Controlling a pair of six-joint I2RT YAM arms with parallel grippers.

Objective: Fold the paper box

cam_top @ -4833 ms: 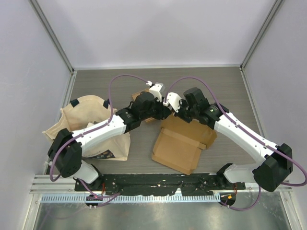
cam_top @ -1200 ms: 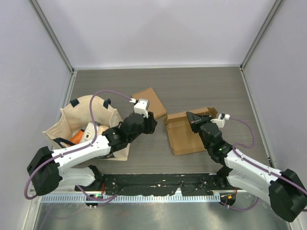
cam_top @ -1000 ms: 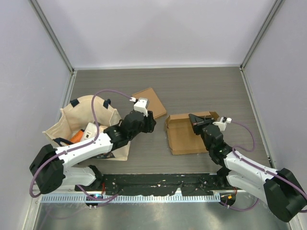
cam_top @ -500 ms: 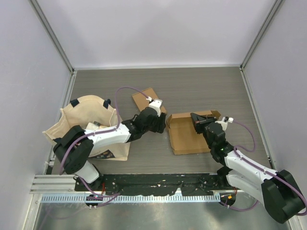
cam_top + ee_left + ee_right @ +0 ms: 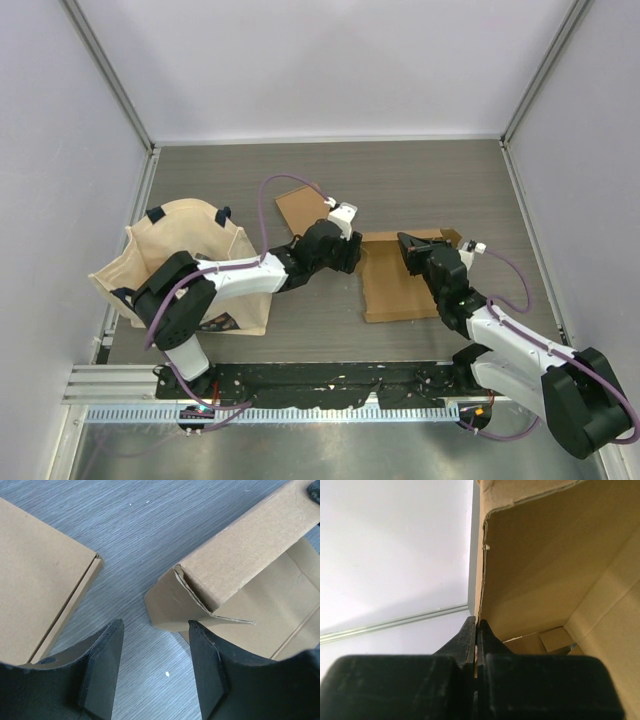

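The brown paper box lies open at the table's middle right, with its far and left walls partly raised. My right gripper is shut on the box's far wall; in the right wrist view the jaws pinch the thin cardboard edge, with the box's inside to their right. My left gripper stands open at the box's left far corner. In the left wrist view its fingers straddle bare table just short of the folded corner flap, not touching it.
A second flat cardboard piece lies left of the box and behind my left arm, and shows at the left wrist view's left. A beige tote bag stands at the table's left edge. Grey walls enclose the table.
My left arm has come down by the box's left corner, and its jaws have opened wider. My right gripper has kept its hold on the box wall.
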